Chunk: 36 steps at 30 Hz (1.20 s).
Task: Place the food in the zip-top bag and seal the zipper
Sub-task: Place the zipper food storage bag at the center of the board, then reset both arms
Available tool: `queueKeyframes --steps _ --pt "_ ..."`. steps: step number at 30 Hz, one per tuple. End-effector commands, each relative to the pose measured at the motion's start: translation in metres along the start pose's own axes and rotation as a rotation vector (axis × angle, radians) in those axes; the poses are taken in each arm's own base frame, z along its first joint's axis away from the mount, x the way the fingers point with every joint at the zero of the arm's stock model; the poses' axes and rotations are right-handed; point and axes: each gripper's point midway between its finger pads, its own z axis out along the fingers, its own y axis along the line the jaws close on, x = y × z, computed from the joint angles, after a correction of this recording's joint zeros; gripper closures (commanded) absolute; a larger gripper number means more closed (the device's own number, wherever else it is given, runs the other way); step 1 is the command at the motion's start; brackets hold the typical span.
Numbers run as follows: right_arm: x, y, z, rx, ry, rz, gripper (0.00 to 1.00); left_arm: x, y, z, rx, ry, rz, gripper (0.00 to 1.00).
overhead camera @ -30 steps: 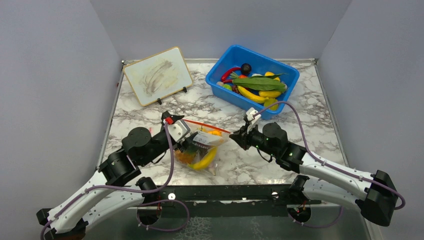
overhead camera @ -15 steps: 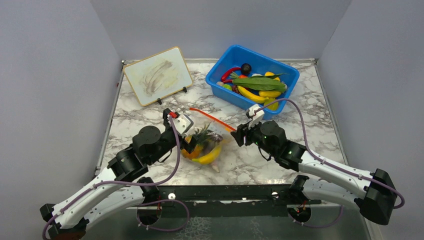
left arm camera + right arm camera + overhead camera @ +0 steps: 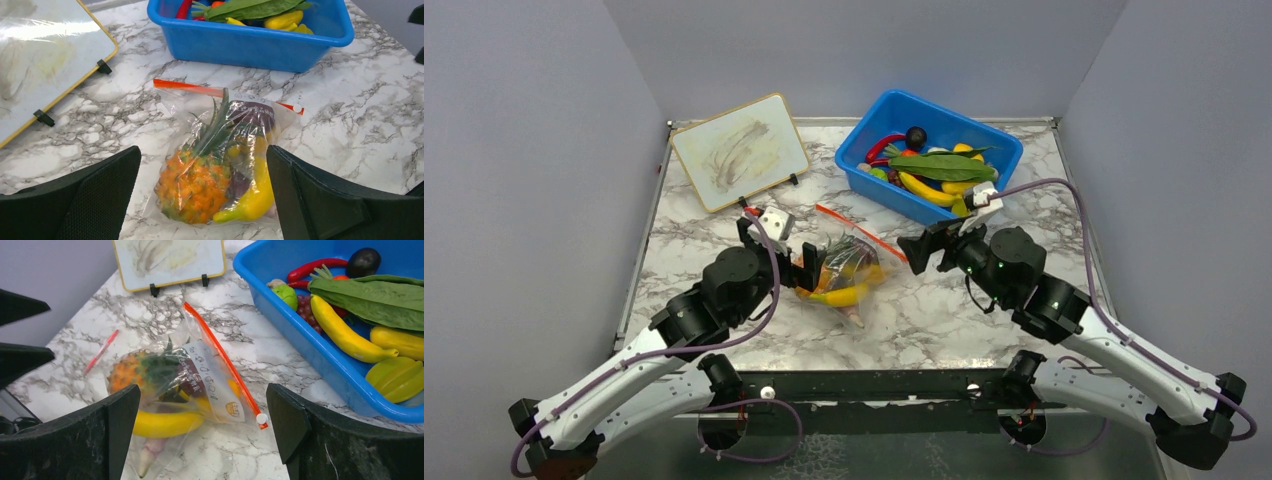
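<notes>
Zip-top bag [image 3: 856,256] — food [image 3: 195,185] inside

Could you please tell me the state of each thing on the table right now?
bag: lying on its side, full of toy food, not held
zipper: looks shut, slider at one end
left hand: open, empty
right hand: open, empty
bin: upright, partly filled
whiteboard: propped up, smudged

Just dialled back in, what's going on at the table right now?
Nothing is held. The left gripper and right gripper stand with fingers open on either side of the zip-top bag, which lies on the table with a pineapple, a banana and a dark fruit inside. Its red-orange zipper lies flat; I can't confirm the seal.
</notes>
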Motion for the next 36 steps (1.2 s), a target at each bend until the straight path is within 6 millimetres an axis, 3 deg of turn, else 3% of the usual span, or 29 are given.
queueKeyframes --steps 1,5,12,20,36 --pt "-0.009 -0.011 -0.017 0.081 0.054 0.060 0.00 -0.007 -0.002 0.004 -0.029 0.006 -0.103 0.01" --pt "-0.020 -0.019 -0.028 0.128 0.030 0.104 0.00 -0.025 -0.008 0.000 0.004 -0.039 -0.133 0.01" --pt "-0.048 -0.017 -0.047 0.101 -0.047 0.166 0.00 -0.054 0.004 -0.011 -0.038 -0.128 -0.126 0.01" --pt "-0.053 -0.019 -0.055 0.092 -0.090 0.184 0.00 -0.060 0.012 -0.019 -0.061 -0.169 -0.148 0.01" --pt "-0.050 -0.021 -0.055 0.089 -0.111 0.195 0.00 -0.064 -0.003 -0.023 0.035 -0.203 -0.124 0.01"
